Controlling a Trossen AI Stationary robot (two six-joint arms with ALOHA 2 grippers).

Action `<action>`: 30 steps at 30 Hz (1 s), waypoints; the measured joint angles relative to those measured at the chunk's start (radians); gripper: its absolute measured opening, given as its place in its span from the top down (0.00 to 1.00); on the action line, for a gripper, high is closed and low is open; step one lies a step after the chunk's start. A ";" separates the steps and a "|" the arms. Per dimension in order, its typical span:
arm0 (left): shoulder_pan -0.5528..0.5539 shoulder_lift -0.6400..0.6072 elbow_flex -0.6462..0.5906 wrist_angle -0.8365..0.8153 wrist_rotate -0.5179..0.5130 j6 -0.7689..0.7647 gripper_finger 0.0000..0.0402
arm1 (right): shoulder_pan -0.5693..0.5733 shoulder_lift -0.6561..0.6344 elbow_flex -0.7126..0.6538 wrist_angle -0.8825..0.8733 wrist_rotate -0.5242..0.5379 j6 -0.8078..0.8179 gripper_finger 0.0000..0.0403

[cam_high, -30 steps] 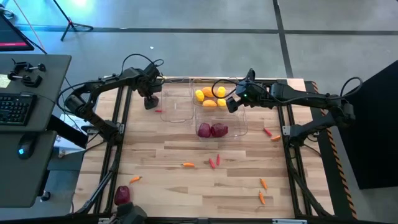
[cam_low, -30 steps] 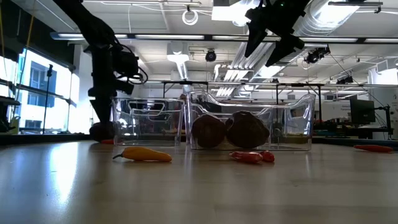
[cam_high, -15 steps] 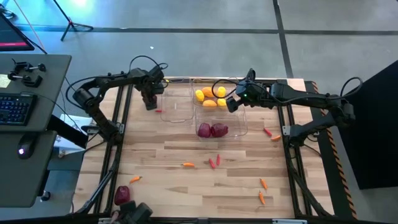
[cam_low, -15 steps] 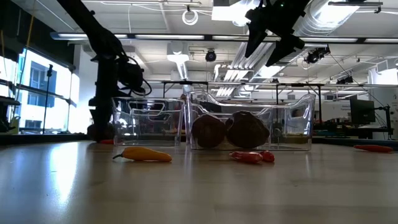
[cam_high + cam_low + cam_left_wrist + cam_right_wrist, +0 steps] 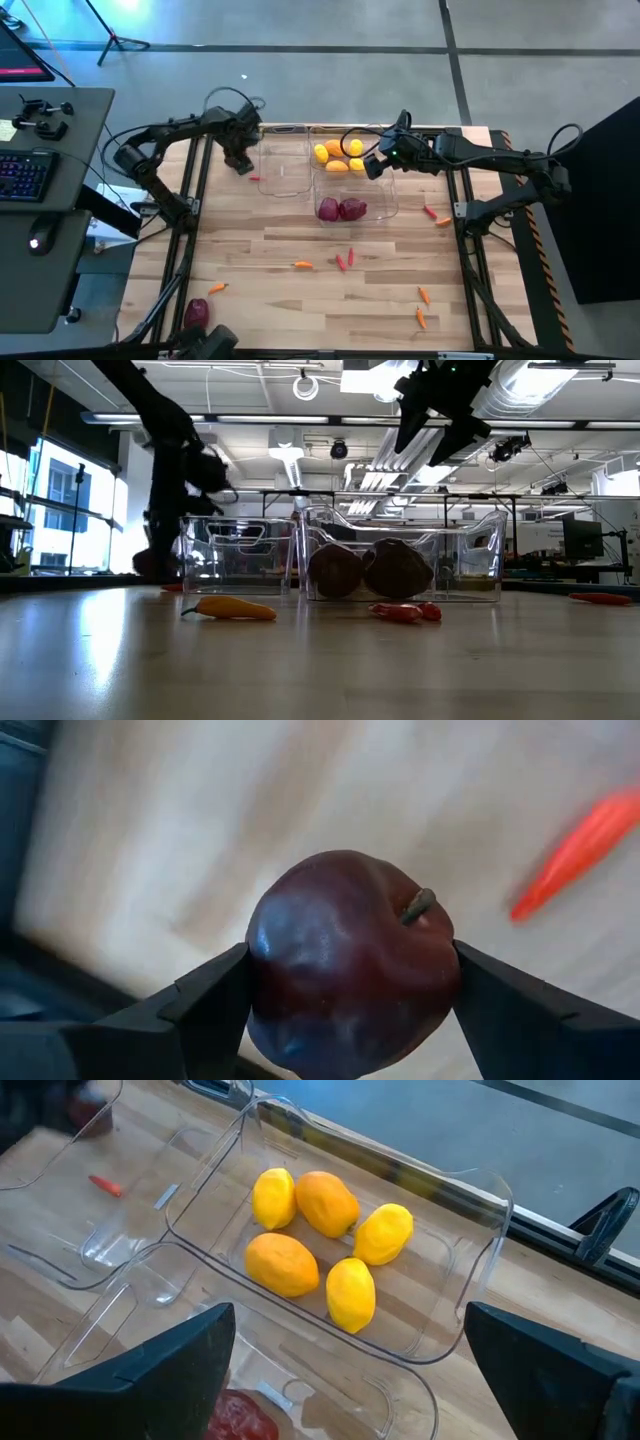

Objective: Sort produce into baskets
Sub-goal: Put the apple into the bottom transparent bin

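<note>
The left pincer, clamped on a dark red fruit, must carry it to the red-fruit basket; the right pincer waits wide open.

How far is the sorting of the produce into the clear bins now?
Done: five yellow and orange rounded fruits lie in one clear plastic bin, two dark red lumpy rounds in another. In hand: the left tool grips a dark red apple-like fruit. Left: small red and orange peppers lie loose on the wooden table. The right tool hovers open.
</note>
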 joint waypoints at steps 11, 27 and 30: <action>-0.025 -0.422 0.017 0.112 0.227 -0.365 0.32 | 0.000 0.000 0.000 -0.035 -0.001 0.027 0.05; -0.720 -0.490 -0.170 0.834 0.065 -0.824 0.32 | 0.000 0.000 0.000 -0.034 0.049 0.098 0.05; -0.786 -0.359 -0.169 1.001 0.059 -0.792 0.33 | 0.000 0.000 0.000 0.025 0.055 0.097 0.05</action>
